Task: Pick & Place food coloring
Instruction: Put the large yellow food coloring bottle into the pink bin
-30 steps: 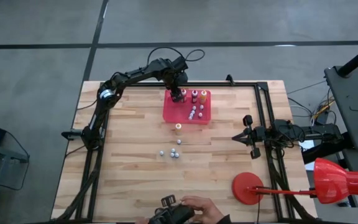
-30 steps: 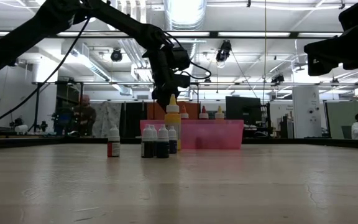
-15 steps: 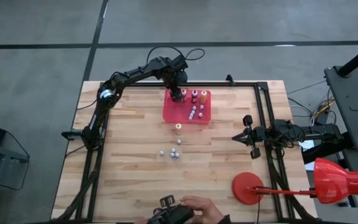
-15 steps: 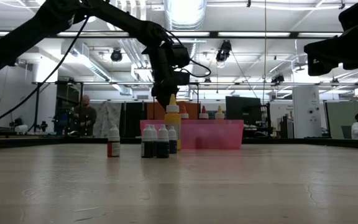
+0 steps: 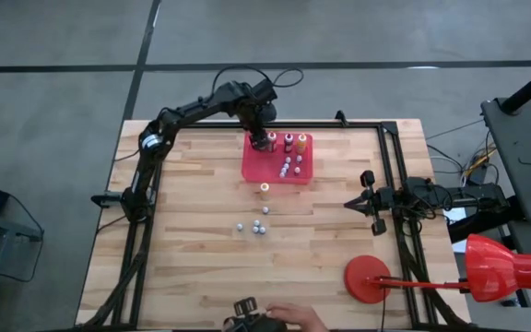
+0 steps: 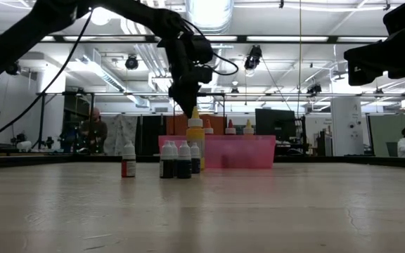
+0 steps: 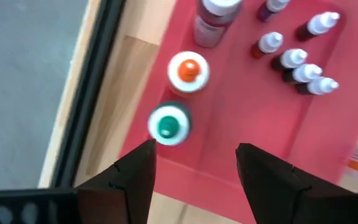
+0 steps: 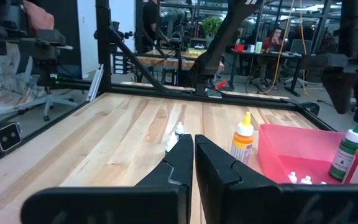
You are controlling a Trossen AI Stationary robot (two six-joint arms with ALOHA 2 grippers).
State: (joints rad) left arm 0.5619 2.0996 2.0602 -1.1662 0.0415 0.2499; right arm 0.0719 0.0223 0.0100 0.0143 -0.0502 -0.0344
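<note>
My left gripper (image 7: pixel 194 180) is open and hangs over the far left corner of the red tray (image 5: pixel 276 170), just above a teal-capped food coloring bottle (image 7: pixel 166 126) that stands in the tray, touching nothing. An orange-capped bottle (image 7: pixel 188 70), a dark one (image 7: pixel 215 18) and several tiny white-capped bottles (image 7: pixel 298 67) also stand upright in the tray. On the table, near of the tray, stand an orange bottle (image 5: pixel 264 188) and several small bottles (image 5: pixel 259 228). My right gripper (image 5: pixel 373 201) is shut and waits at the table's right edge.
A red lamp-like stand (image 5: pixel 369 278) sits at the near right corner. A person's hand (image 5: pixel 289 317) holds a dark device at the near edge. A black frame rail (image 5: pixel 395 184) runs along the table's far and right sides. Bare wood lies left of the bottles.
My left gripper has risen straight up from the tray's far left corner, staying over the same spot. The bottles have not moved. The person's hand at the near edge has drawn back a little.
</note>
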